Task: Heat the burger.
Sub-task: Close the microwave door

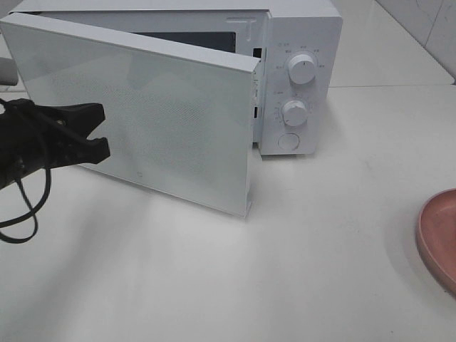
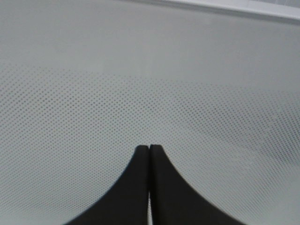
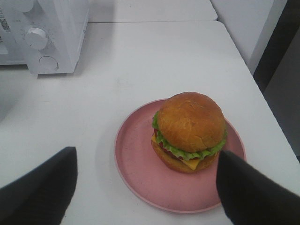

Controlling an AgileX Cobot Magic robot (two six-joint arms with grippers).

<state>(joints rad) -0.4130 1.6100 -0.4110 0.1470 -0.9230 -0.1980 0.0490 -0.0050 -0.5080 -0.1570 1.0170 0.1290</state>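
Exterior high view: a white microwave (image 1: 299, 78) stands at the back of the white table (image 1: 285, 271), its door (image 1: 142, 121) swung out toward the camera.
Microwave controls: two round knobs, one above the other, with a round button under them, on the panel at the right of the oven.
Left gripper (image 1: 102, 130): black, at the left of the scene, its tips against or just in front of the outer face of the open door.
Left fingers (image 2: 140, 187): pressed together with no gap between them and nothing held; the wrist view shows only the dotted mesh of the door glass behind them.
Right gripper (image 3: 145, 180): not visible from the high camera; in its own wrist view it hangs above the table over the plate.
Right fingers (image 3: 42, 187): spread wide, holding nothing, apart from the burger.
Burger (image 3: 190, 131): sits upright on the pink plate, toward one side of it, bun on top, lettuce and cheese showing at its edge.
Pink plate (image 3: 136, 164): lies on the table, well apart from the microwave; only its rim shows at the right edge of the high view.
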